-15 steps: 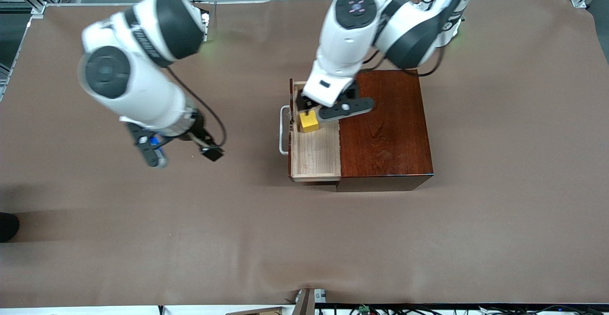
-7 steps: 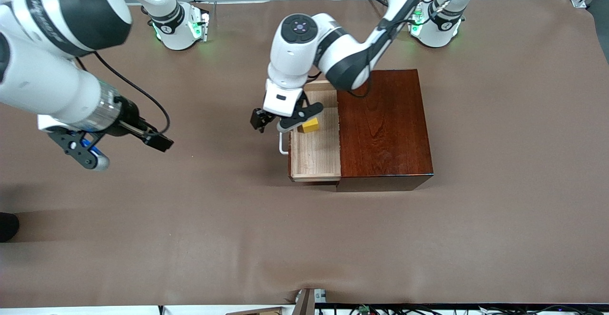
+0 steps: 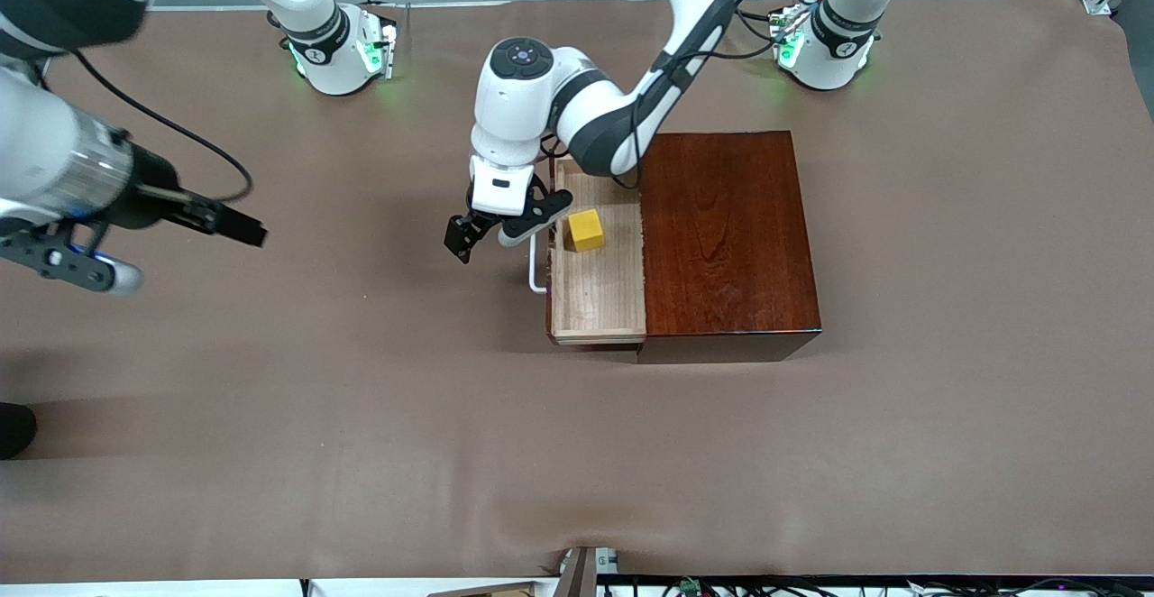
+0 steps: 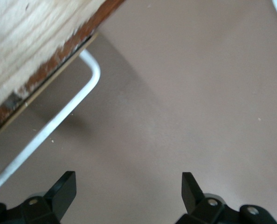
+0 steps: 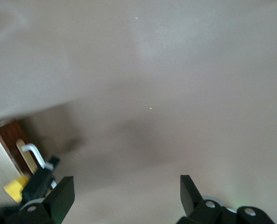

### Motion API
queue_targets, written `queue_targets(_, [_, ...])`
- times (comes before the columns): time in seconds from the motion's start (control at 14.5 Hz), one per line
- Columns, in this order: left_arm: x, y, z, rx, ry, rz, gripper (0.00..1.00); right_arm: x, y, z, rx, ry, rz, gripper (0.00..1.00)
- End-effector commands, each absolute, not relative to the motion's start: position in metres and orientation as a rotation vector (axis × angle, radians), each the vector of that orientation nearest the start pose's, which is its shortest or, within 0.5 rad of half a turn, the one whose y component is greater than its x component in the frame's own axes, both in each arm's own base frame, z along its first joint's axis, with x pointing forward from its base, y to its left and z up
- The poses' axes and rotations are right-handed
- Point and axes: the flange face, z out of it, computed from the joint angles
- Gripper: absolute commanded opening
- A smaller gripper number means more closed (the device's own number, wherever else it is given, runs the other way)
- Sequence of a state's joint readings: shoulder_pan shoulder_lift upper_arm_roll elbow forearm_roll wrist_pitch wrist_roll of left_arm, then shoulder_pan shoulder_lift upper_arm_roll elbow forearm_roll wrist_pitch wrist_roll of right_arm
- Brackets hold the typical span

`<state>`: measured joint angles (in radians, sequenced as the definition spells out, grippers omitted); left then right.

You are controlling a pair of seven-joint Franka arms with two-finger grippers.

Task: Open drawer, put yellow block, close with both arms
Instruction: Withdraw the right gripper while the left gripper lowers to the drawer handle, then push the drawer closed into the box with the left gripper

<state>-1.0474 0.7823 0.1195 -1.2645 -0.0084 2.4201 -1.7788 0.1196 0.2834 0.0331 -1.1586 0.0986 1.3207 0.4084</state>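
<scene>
The yellow block [image 3: 586, 230] lies in the open drawer [image 3: 597, 295]. The left gripper [image 3: 494, 230], spread empty, hangs by the handle [image 3: 537, 265] and should probably push squarely; the right gripper [image 3: 63, 256], spread, moves away.

You have two glossy white jointed arms with rounded shells and dark grey-black bands at the joints. The left arm [image 3: 577, 114] carries a round black cap with a small lit mark on top, and a thin black cable runs along it. The right arm [image 3: 54, 164] ends in a silvery metal wrist collar with a looping black cable. Both round white bases [image 3: 338, 51] glow green. Each black two-finger gripper shows small silver screws.
</scene>
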Motion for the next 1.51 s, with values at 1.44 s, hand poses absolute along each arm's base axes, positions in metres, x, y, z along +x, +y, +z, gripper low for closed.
queue_targets(1.44, [0.446, -0.624, 0.307, -2.891, -1.436, -0.4, 1.0, 0.516, 0.016, 0.662, -3.078, -0.197, 0.124, 1.0])
